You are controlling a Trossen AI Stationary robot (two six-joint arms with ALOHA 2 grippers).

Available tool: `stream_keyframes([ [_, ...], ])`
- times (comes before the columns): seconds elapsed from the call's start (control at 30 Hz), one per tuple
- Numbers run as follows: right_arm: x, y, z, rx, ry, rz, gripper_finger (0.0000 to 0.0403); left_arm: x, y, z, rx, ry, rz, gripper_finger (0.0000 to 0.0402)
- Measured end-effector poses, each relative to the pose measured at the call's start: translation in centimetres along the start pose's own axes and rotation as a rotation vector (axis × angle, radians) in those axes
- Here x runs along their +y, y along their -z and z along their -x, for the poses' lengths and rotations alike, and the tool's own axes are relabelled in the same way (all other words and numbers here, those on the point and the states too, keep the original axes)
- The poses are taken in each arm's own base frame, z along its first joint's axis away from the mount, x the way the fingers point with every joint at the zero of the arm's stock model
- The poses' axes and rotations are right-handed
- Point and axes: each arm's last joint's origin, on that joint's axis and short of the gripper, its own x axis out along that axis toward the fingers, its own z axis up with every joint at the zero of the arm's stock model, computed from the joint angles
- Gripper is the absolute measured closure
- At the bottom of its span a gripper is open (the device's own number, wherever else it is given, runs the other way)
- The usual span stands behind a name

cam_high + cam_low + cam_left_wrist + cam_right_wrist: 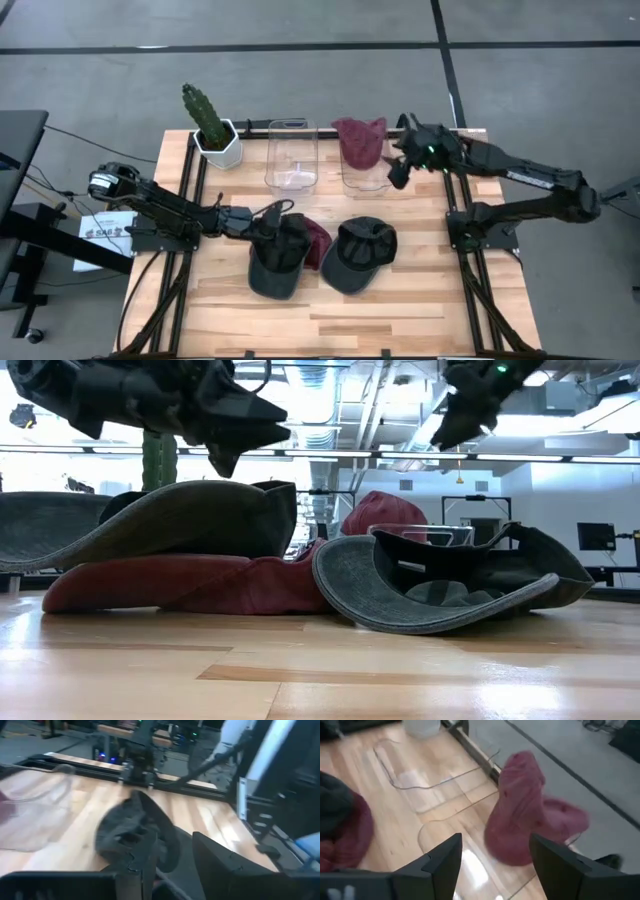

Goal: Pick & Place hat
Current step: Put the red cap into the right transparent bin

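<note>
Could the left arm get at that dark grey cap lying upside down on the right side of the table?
Probably yes: the left gripper hangs just beside the upturned dark grey cap, with another dark cap on a red hat below it.

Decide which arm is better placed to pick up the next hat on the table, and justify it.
Left. The left gripper hangs right over the dark hat lying on a red hat. The right gripper, open, is far off by the bin holding a red hat.

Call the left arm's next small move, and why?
Probably lower and close on the dark cap: the left gripper hovers open over its edge, not gripping. The right gripper is open beside the red hat in the bin.
</note>
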Motion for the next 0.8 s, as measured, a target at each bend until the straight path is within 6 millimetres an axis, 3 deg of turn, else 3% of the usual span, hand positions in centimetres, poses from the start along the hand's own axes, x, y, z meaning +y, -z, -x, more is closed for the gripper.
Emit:
stream_keyframes([
  [0.2,3.9,5.7,-0.4,-0.264,-0.231,-0.092,0.0186,-2.6,0.5,0.5,0.016,0.097,-0.012,0.0279],
  [0.47,9.3,11.0,-0.7,-0.740,-0.565,-0.009,0.0184,-4.7,1.8,0.6,0.020,0.064,-0.019,0.0279],
  [0.6,11.4,13.1,-0.5,-0.809,-0.699,0.051,0.0184,-4.8,3.1,-0.4,0.005,0.045,0.041,0.0279],
  [0.8,14.2,13.9,-0.5,-0.775,-0.807,0.121,0.0184,-5.2,4.0,-2.0,-0.031,0.062,0.094,0.0279],
])
